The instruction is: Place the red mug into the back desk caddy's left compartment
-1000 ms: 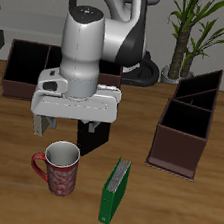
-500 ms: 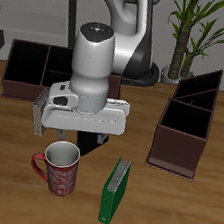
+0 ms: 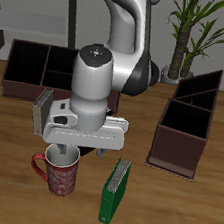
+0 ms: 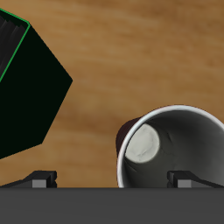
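Looks like an office or study, simulated: wooden table (image 3: 196, 212) w/ brown desk caddies (image 3: 184, 129), a green book (image 3: 115, 189), and a potted plant (image 3: 196, 30) at 1 o'clock.

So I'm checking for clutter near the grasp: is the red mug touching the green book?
Apart. The exterior view shows bare table between the red mug and the green book.

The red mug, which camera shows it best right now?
The exterior view: the red mug shows its red speckled side, handle and rim, partly behind the claw. The wrist view shows only its rim and pale inside.
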Controlling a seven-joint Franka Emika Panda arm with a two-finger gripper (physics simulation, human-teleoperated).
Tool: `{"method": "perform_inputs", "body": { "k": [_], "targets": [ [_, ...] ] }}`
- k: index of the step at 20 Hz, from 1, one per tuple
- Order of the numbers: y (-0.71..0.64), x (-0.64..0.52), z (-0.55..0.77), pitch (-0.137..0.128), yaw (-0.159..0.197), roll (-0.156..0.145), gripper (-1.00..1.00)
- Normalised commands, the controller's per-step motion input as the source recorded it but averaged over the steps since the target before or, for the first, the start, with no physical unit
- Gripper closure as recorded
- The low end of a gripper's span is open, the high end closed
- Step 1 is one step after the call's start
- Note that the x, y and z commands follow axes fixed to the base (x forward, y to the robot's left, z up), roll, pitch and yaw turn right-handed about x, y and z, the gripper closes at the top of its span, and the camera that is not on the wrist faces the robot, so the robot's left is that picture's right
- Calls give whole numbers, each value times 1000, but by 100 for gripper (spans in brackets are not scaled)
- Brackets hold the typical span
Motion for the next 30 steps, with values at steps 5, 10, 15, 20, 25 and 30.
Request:
{"method": "perform_inputs", "body": {
  "k": [5, 10, 15, 20, 25, 30],
  "targets": [
    [-22, 13, -345, 44, -6, -6, 100],
    [-55, 18, -153, 14, -6, -20, 100],
    [7, -32, 13, -3, -11, 5, 100],
    [-186, -32, 286, -20, 6, -36, 100],
    [-208, -112, 492, -57, -2, -26, 100],
    [-215, -169, 656, -63, 0, -26, 100]
  ]
}}
